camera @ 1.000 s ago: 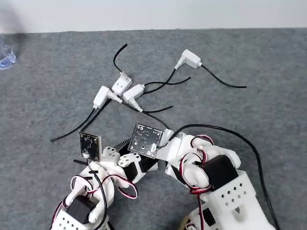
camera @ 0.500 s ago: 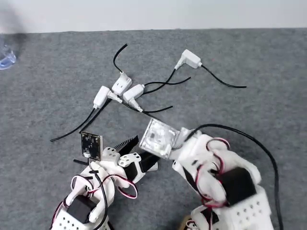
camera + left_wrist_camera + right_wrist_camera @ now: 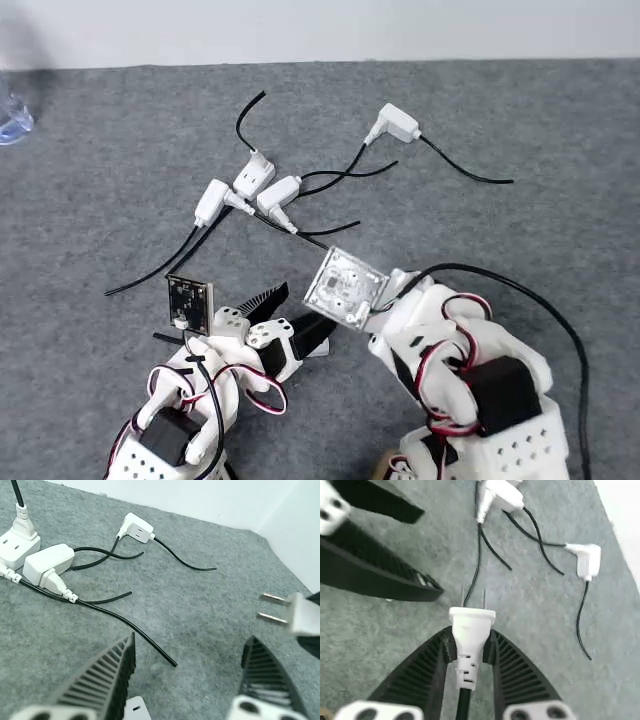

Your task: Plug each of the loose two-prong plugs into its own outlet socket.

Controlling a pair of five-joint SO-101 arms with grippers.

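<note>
Two bare metal prongs stick out ahead of the right claw [image 3: 470,632], which is clenched on the smooth moulded body of a white plug [image 3: 470,625]. The plug's black cord trails back between the ribbed black fingers [image 3: 420,680]. That grip shows from the right wrist, while from above a camera board [image 3: 345,280] covers it. The left wrist view catches the same plug side-on, just past one fingertip of the left claw [image 3: 187,665], whose jaws stand wide apart with nothing between them. From above, the left claw sits just beside the board.

Ahead of both claws lie white sockets on thin black cords. They are a slotted socket [image 3: 15,541], a rounded socket [image 3: 47,560] with a second plug [image 3: 54,581] against its end, and an angled socket [image 3: 136,530] farther off and apart. The high view adds a fourth socket [image 3: 212,200] at the cluster's edge.

Everything rests on coarse grey carpet [image 3: 560,160], which meets a plain white wall [image 3: 320,30].
</note>
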